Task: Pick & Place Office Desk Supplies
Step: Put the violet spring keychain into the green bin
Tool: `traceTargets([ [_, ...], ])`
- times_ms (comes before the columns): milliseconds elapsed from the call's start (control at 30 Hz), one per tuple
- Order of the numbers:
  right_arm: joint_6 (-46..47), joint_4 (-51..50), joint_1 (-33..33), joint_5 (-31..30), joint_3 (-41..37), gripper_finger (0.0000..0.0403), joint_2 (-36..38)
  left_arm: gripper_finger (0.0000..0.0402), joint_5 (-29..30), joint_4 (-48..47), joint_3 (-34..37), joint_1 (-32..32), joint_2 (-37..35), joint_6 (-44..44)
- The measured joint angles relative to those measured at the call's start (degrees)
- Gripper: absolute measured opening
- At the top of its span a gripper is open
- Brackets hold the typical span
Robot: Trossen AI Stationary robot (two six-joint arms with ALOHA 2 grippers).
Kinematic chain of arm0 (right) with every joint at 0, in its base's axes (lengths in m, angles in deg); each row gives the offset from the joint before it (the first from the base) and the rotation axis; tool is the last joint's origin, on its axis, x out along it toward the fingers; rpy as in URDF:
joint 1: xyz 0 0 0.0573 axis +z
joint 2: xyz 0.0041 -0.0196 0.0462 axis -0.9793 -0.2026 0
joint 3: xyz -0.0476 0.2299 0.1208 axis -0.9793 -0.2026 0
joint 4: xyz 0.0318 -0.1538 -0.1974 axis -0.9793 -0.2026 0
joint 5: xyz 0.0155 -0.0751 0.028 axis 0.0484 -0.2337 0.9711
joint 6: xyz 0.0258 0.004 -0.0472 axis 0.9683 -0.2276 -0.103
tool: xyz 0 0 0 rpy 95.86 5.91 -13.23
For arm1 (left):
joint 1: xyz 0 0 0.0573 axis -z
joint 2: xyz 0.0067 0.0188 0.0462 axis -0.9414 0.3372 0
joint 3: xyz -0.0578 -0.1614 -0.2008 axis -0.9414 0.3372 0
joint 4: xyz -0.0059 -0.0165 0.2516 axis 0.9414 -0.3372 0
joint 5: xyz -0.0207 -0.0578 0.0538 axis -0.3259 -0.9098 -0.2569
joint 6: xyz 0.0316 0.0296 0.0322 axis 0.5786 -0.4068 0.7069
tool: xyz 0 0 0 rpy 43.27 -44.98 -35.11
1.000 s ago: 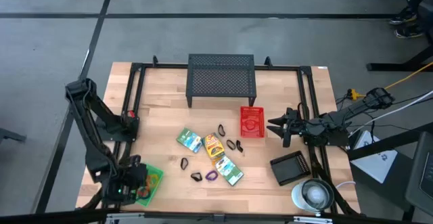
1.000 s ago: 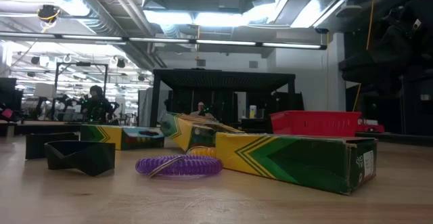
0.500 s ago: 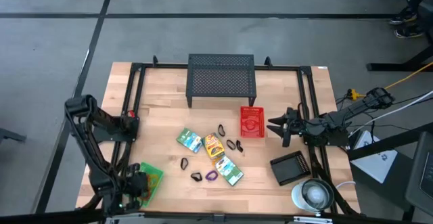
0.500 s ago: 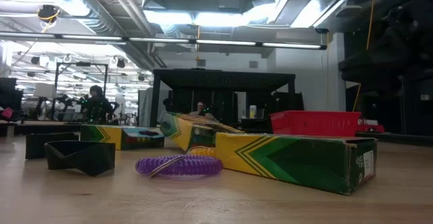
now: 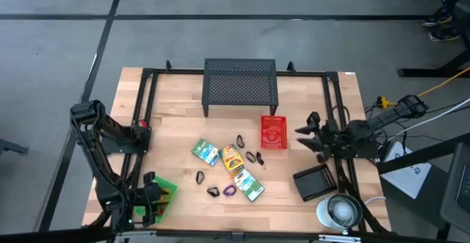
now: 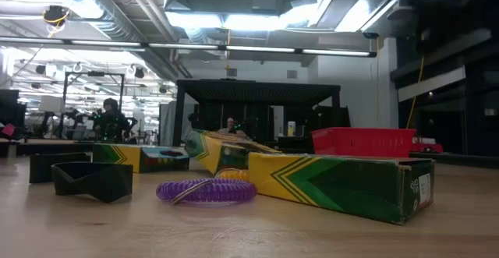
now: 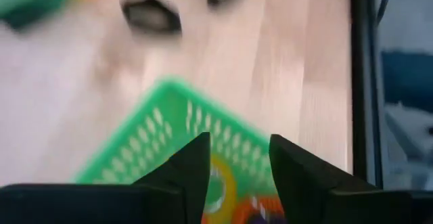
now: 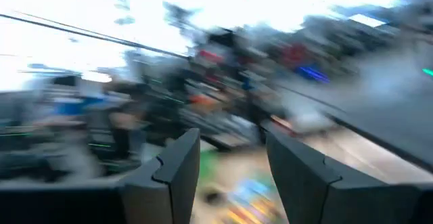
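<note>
Three printed packets lie flat mid-table: a green one (image 5: 206, 153), an orange one (image 5: 232, 157) and a green-blue one (image 5: 250, 186), which shows close up in the low view (image 6: 335, 182). Black clips (image 5: 251, 156) and a purple loop (image 5: 229, 191) lie around them. My left gripper (image 5: 149, 194) hovers open and empty over a green basket (image 5: 166, 198) at the near left. That basket holds yellow and orange loops (image 7: 223, 190). My right gripper (image 5: 305, 129) is open and empty in the air, right of a red basket (image 5: 273, 131).
A black mesh stand (image 5: 240, 85) stands at the far middle. A black tray (image 5: 316, 181) and a round white object (image 5: 338, 211) sit at the near right. Black frame rails (image 5: 144, 111) run along both sides of the table. People show far off in the room (image 6: 109, 118).
My left arm has folded lower and its gripper has shifted slightly over the green basket, baring more of it. My right gripper has turned and tipped up beside the red basket, and its dark bulk has risen in the low view's upper right. The packets, clips and loops have stayed put.
</note>
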Motion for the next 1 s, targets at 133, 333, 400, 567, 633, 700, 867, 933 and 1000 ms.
traceTargets([
  [133, -3.5, 5.3, 1.0, 15.9, 0.0, 0.0172, 0.1, 0.0152, 5.3, 0.0, 0.0, -0.4, -0.8, 3.0],
  [333, -3.0, 4.9, 2.9, 22.2, 0.0, 0.0172, 0.1, 0.0152, 8.9, 0.1, 0.0, -2.6, -2.5, 7.9],
  [400, -2.0, 5.7, 3.5, 22.6, 0.0, 0.0172, 0.1, 0.0152, 9.8, 0.5, 0.0, -3.8, -3.0, 10.5],
  [567, -1.9, 5.9, 4.4, 24.9, 0.0, 0.0172, 0.2, 0.0152, 10.4, 2.2, 0.0, -7.5, -3.5, 19.0],
  [633, -1.0, 5.9, 4.4, 25.0, 0.0, 0.0172, 0.2, 0.0152, 10.4, 2.5, 0.0, -8.9, -3.5, 21.3],
  [700, 2.5, 5.7, 4.4, 25.1, 0.0, 0.0172, 0.2, 0.0152, 10.3, 3.4, 0.0, -10.5, -3.5, 23.7],
  [867, 10.5, 6.0, 4.4, 24.1, 0.0, 0.0172, 0.2, 0.0152, 6.5, 6.3, 0.0, -16.4, -3.5, 30.1],
  [933, 5.9, 7.3, 4.6, 25.0, 0.0, 0.0172, 0.2, 0.0152, 3.6, 7.9, 0.0, -19.7, -3.5, 33.4],
  [1000, -3.4, 5.4, 5.2, 30.4, 0.0, 0.0172, 0.2, 0.0152, 2.0, 11.0, 0.0, -22.8, -3.5, 37.8],
])
